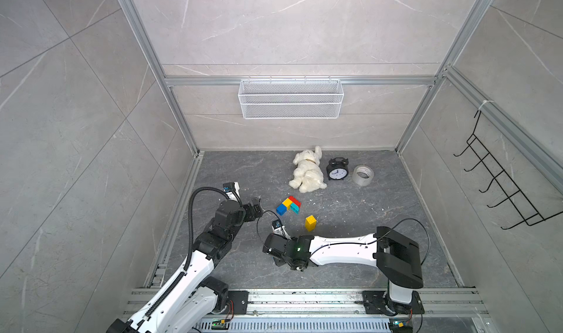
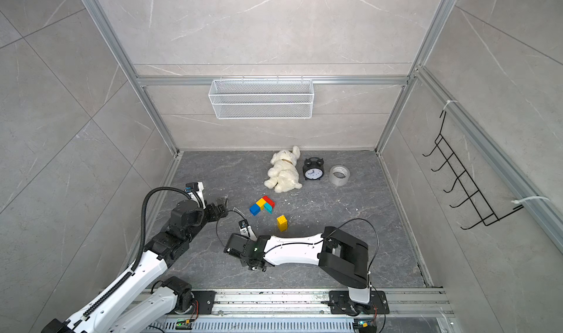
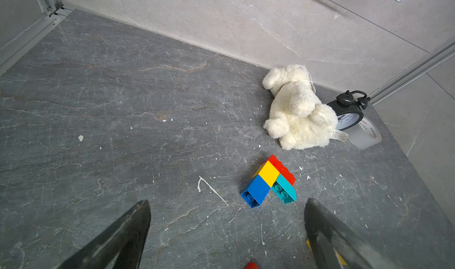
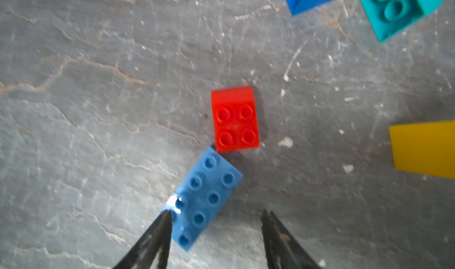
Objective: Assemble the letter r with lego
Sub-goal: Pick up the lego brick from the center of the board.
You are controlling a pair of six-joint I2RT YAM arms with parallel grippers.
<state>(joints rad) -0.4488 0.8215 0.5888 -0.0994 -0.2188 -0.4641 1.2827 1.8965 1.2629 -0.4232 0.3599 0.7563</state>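
left claw (image 3: 227, 201) gapes empty, right claw (image 4: 216, 212) is open too, one tip touching a blue brick (image 4: 204, 196) by a red brick (image 4: 235, 118).

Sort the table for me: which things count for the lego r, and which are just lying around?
For the job:
- joined blue, yellow, red and teal bricks
- standing yellow brick
- loose red brick
- loose light-blue brick

Lying about:
- plush toy
- alarm clock
- tape roll
- wall basket
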